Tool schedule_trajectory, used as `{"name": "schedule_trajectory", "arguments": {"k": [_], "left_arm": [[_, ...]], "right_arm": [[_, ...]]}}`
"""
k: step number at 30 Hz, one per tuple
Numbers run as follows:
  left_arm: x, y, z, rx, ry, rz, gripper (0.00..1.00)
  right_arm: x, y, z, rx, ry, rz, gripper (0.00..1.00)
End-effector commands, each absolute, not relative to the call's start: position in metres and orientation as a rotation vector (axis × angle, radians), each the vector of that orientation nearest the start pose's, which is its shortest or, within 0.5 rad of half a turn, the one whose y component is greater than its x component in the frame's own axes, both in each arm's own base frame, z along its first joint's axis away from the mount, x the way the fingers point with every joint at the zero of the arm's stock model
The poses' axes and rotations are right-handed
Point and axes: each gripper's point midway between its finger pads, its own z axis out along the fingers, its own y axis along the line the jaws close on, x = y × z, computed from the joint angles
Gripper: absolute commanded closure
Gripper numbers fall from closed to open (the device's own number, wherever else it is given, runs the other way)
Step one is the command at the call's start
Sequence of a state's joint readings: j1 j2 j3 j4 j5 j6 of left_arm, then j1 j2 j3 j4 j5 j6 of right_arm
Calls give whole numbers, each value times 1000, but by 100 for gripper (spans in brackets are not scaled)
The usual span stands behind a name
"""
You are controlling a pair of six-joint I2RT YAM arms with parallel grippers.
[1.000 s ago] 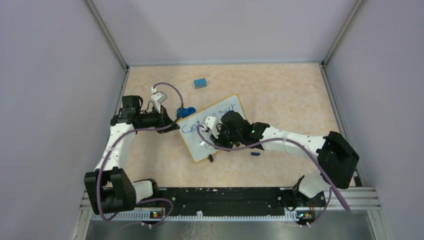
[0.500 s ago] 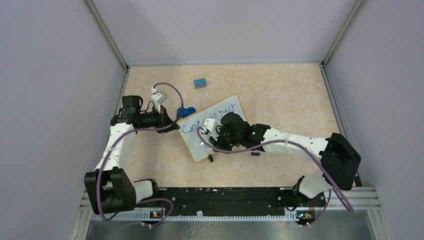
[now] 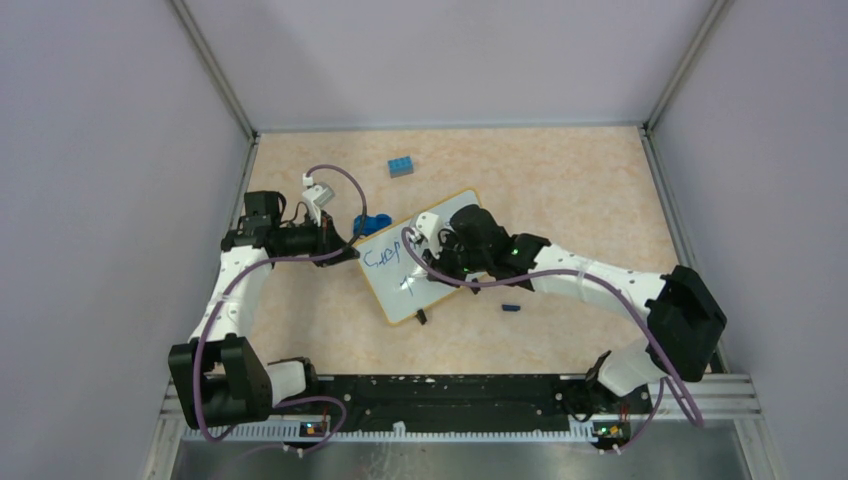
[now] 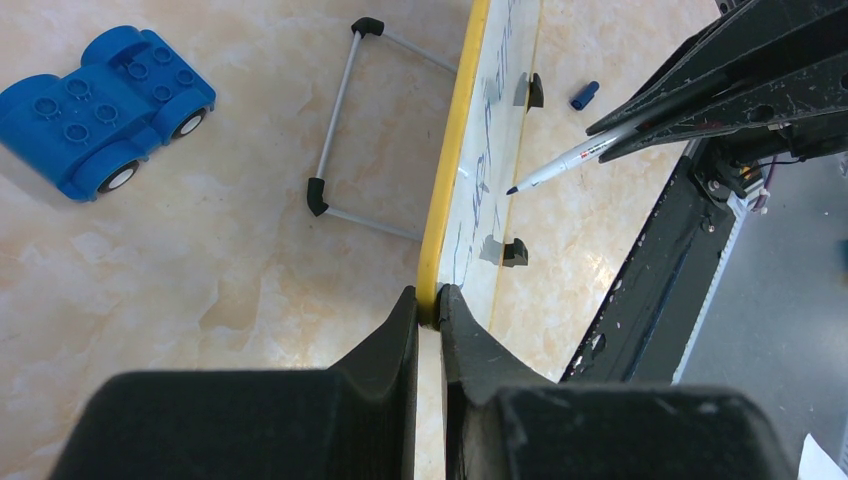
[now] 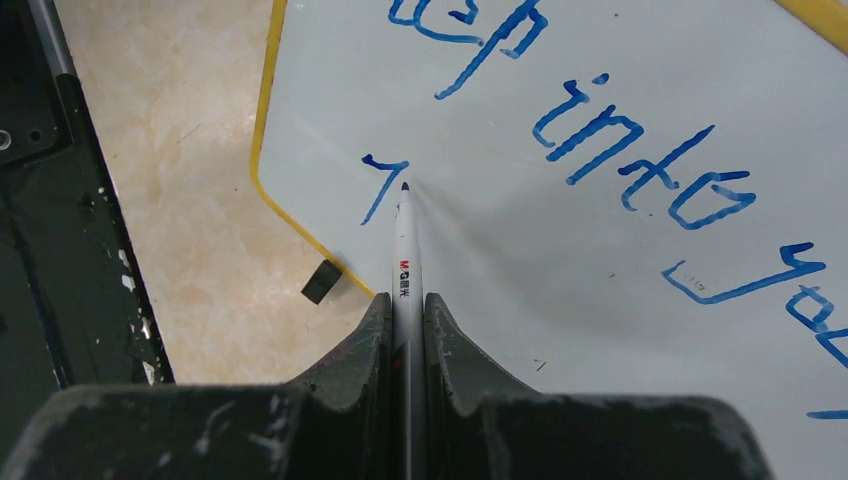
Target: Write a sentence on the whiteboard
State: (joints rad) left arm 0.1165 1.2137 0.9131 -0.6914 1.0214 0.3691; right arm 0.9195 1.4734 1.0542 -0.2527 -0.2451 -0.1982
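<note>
Right gripper [image 5: 405, 300], clenched on the pen [image 5: 405, 235], shifted up and forward, starting the sentence's [image 5: 600, 130] second line (left gripper [image 4: 428, 298] pinched the whiteboard [image 4: 452, 170]).

The whiteboard [image 3: 393, 300], a white rectangle with rounded corners and a thin yellow rim, sits left of the table's centre, turned diagonally so its long edges climb toward the far right. Two black clip feet [image 4: 515, 252] stick out from its near long edge. The sentence [image 5: 590, 135] is thin blue handwriting: the first line reads "Step into yo…", and a second line below it consists of one short hooked stroke near the left end.
</note>
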Motion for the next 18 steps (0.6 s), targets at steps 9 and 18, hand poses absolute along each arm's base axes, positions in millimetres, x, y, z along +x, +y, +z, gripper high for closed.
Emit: {"name": "schedule_trajectory", "arguments": {"k": [9, 18], "left_arm": [[257, -110, 163, 661, 2119, -987, 100], [257, -110, 162, 664, 2120, -982, 100]], "right_arm": [[227, 367, 162, -1333, 1817, 700, 100], [233, 369, 163, -1317, 1823, 683, 100]]}}
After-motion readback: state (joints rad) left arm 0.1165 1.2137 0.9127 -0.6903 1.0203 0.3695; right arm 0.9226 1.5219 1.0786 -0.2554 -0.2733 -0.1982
